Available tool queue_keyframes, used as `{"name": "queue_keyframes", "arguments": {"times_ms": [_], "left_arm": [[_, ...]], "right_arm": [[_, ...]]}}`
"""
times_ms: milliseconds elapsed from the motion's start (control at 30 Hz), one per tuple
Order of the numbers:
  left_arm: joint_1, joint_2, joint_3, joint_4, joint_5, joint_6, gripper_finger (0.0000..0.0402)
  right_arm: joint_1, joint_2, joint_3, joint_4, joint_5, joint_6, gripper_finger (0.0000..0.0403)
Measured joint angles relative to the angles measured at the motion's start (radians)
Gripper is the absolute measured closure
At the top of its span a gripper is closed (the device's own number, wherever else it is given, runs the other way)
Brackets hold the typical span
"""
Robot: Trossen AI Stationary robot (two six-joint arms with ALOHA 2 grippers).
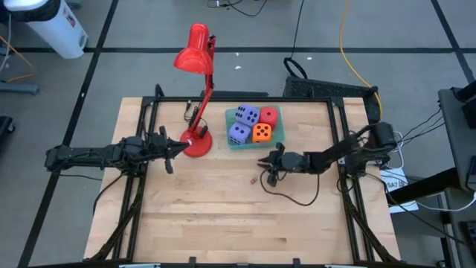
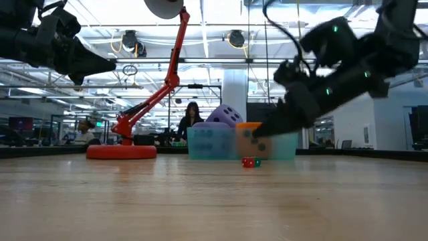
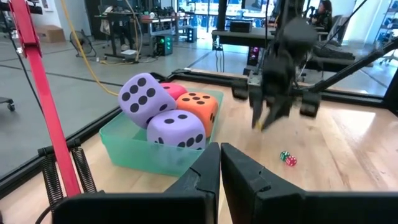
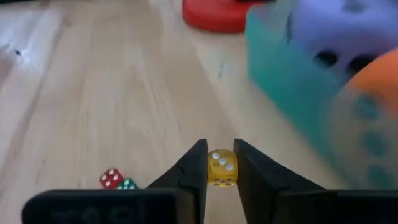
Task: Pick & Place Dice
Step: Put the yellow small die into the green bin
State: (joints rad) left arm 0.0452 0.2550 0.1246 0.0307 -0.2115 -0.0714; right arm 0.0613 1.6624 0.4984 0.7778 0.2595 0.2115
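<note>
Right gripper [image 4: 221, 163] pinches a small translucent yellow die [image 4: 221, 168] between nearly closed fingers, tiny red die [image 4: 111, 178] and green die [image 4: 128, 184] on the wooden table [image 4: 93, 112] nearby; left gripper [image 3: 220, 163] shut, empty.

Two dark jointed arms (black cables trailing along them) ending in tapered black jaws.
</note>
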Motion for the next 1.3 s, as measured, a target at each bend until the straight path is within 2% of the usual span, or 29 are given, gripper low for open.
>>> {"name": "queue_keyframes", "arguments": {"times_ms": [200, 400, 700, 900, 1033, 1200, 1300], "left_arm": [[0.0, 0.0, 0.0, -0.001, 0.0, -0.002, 0.0376], [0.0, 0.0, 0.0, -0.002, 0.0, -0.016, 0.0376], [0.0, 0.0, 0.0, -0.004, 0.0, -0.018, 0.0376], [0.0, 0.0, 0.0, -0.005, 0.0, -0.019, 0.0376], [0.0, 0.0, 0.0, -0.005, 0.0, -0.02, 0.0376], [0.0, 0.0, 0.0, -0.005, 0.0, -0.022, 0.0376], [0.0, 0.0, 0.0, -0.002, 0.0, -0.022, 0.0376]], "right_arm": [[-0.002, -0.256, 0.0, -0.176, 0.006, -0.044, 0.0357], [-0.019, -0.485, 0.0, -0.354, 0.021, -0.081, 0.0336], [-0.022, -0.719, -0.004, -0.524, 0.028, -0.113, 0.0359], [-0.043, -0.867, -0.119, -0.395, 0.026, -0.111, 0.0337], [-0.069, -0.952, -0.215, -0.356, 0.028, -0.079, 0.0354], [-0.073, -0.995, -0.325, -0.218, 0.024, -0.065, 0.0357], [-0.08, -1.014, -0.364, -0.193, 0.024, -0.059, 0.0337]]}}
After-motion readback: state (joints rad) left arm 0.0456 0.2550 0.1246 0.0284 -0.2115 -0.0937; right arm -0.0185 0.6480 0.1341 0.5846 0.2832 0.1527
